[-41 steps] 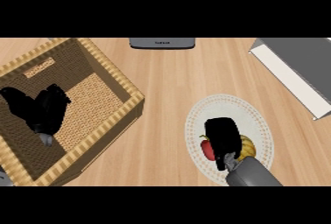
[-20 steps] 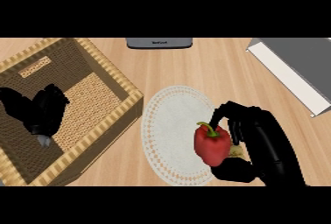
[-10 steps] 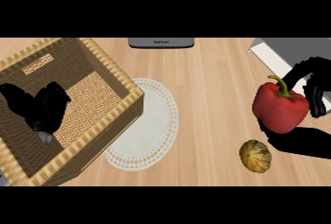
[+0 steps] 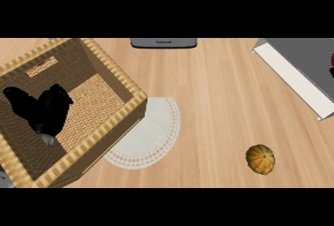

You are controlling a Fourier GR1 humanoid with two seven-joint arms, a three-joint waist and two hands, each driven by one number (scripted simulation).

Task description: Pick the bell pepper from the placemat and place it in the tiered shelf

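Wooden counter [image 4: 215, 84], head view: white round placemat [image 4: 153, 132] at centre-left, its left part hidden under a woven basket [image 4: 114, 75]; an orange-green gourd [image 4: 261, 159] lies on bare wood well right of the mat; a grey-white tiered shelf [image 4: 297, 75] sits at the right edge. Left hand [image 4: 46, 108] shows over the basket, fingers relaxed, holding nothing. The bell pepper and the right hand are only just in view at the far right edge.

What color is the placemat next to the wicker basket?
White with a lacy dotted border, the placemat shows in the head view.
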